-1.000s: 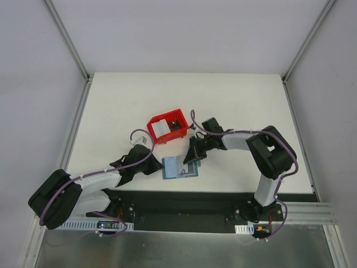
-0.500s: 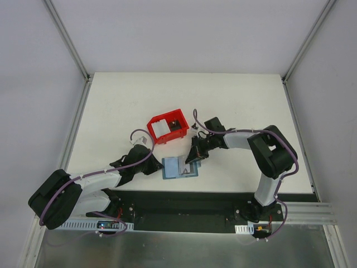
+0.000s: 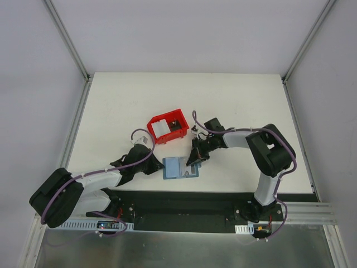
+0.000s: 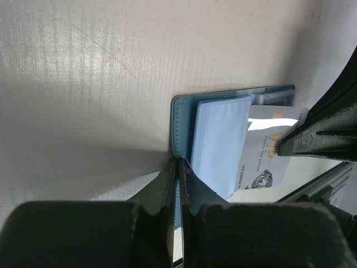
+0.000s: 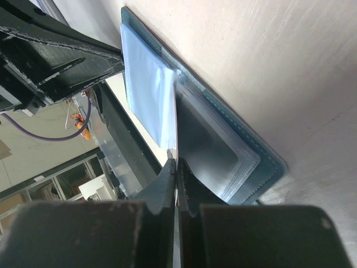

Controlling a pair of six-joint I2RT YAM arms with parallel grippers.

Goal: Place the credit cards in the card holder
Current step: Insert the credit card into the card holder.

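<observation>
Left gripper (image 4: 179, 167) clamped on the wallet (image 4: 177, 123) edge; right gripper (image 5: 174, 166) pinching the card (image 4: 266, 146). Card judged thin, stiff, slick: hold its trailing edge.

left arm (image 3: 97, 180) and right arm (image 3: 241, 139) both white tubes, chunky black joints, purple cables (image 3: 294, 163) snaking along, matte black fingers (image 4: 162, 195)

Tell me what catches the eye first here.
A red bin sits mid-table, the only bright colour. Nearer the arms lies an open teal wallet: the left claw is shut on its edge, while the right claw, shut on a white card, holds it partly tucked behind the pale-blue pocket.
</observation>
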